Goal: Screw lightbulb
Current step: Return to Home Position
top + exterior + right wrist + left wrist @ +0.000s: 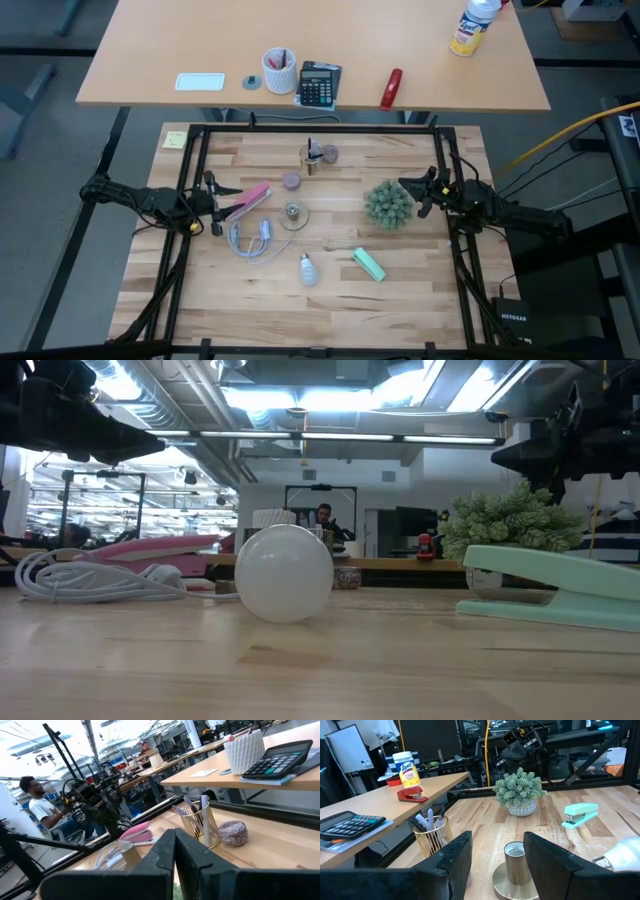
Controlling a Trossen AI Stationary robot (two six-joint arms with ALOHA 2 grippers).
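Table (400, 290): pale wooden butcher-block top, strips alternating light and darker honey, streaked grain.
Small rounded lightbulb (307, 268): frosted white glass, grey metal screw base.
Plastic stapler (369, 264): mint green, plain.
Round disc socket (293, 214): tan-gold plate, silvery metal centre.
Long plastic stapler (250, 199): pink.
Coiled cable (245, 240): white.
Spiky artificial plant (388, 204): dusty green; pot whitish with grey speckle (seen in left wrist view).
Wire pen cup (312, 160): gold.
Small round tin (233, 833): mauve, fine pale mottling.
Square sticky note (175, 140): yellow.
Back desk: red stapler (391, 88), black calculator (319, 84), white ribbed cup (279, 71), yellow-labelled canister (470, 30).
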